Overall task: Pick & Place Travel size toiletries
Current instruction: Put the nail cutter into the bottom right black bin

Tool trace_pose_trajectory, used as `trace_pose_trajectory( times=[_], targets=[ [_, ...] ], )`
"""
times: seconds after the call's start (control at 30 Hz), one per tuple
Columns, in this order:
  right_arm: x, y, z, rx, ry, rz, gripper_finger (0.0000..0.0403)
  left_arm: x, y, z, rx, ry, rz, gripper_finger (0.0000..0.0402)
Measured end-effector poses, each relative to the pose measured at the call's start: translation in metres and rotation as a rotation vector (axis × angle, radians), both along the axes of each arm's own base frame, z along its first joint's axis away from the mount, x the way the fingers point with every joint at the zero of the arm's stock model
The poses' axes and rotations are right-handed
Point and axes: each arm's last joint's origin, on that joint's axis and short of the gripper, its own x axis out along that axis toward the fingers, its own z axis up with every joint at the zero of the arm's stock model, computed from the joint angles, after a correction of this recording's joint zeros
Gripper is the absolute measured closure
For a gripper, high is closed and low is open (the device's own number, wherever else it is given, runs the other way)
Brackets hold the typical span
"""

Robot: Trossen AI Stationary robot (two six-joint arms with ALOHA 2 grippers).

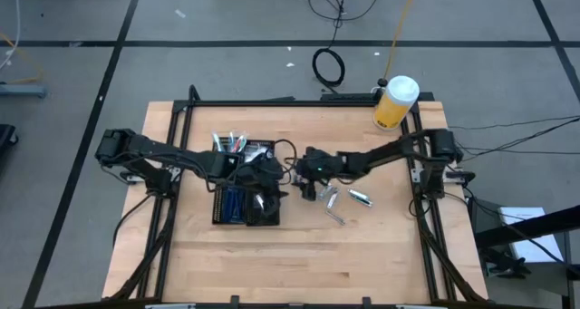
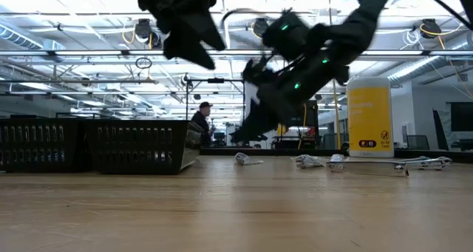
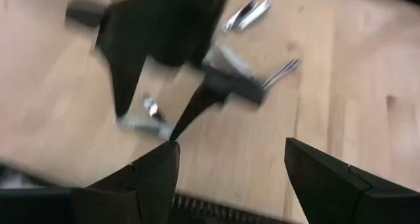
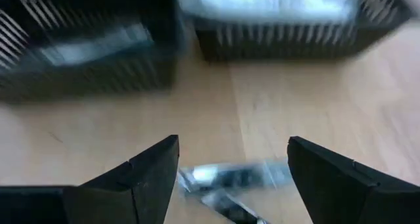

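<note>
Travel size toiletries (image 1: 337, 203) lie scattered on the wooden table (image 1: 362, 255) just right of your black tray (image 1: 246, 205), with more sorted inside it. Your left gripper (image 1: 267, 184) hangs over the tray's right edge, fingers spread, holding nothing. Your right gripper (image 1: 308, 184) hovers above a silvery packet (image 4: 230, 177), fingers wide apart. The yellow jar's (image 2: 369, 117) label is too small to read.

A grey floor (image 1: 72, 73) crossed by dark lines is surrounding the wooden tabletop (image 1: 299, 255). Black cables (image 1: 328, 66) are coiling at twelve o'clock. Beyond, ceiling lights (image 2: 74, 19) are shining over a person (image 2: 201, 123) standing in the distance.
</note>
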Motion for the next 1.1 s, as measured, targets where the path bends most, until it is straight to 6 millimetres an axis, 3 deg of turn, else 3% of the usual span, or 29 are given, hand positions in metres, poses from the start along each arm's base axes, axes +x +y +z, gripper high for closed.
trace_pose_trajectory(
  times=[0.17,0.3,0.5,0.77,0.97,1.1],
  targets=[
    [0.006,-0.012,-0.009,0.017,0.177,-0.03,0.0134,0.003,0.0,0.004,0.06,-0.029,-0.053,0.013],
    [-0.007,-0.02,-0.012,0.051,0.306,-0.073,0.0136,0.002,0.0,0.004,0.077,-0.026,-0.067,0.013],
    [-0.029,-0.021,0.0,0.11,0.458,-0.124,0.0147,0.002,0.001,0.004,0.104,-0.023,-0.089,0.013],
    [-0.041,-0.011,0.033,0.245,0.392,-0.062,0.0161,0.003,0.007,0.004,0.125,-0.017,-0.062,0.013],
    [-0.055,-0.007,0.034,0.138,0.419,-0.191,0.0174,0.003,0.012,0.003,0.129,-0.012,-0.046,0.013],
    [-0.065,-0.005,0.015,0.129,0.415,-0.157,0.0179,0.003,0.014,0.003,0.13,-0.007,-0.038,0.013]
  ],
)
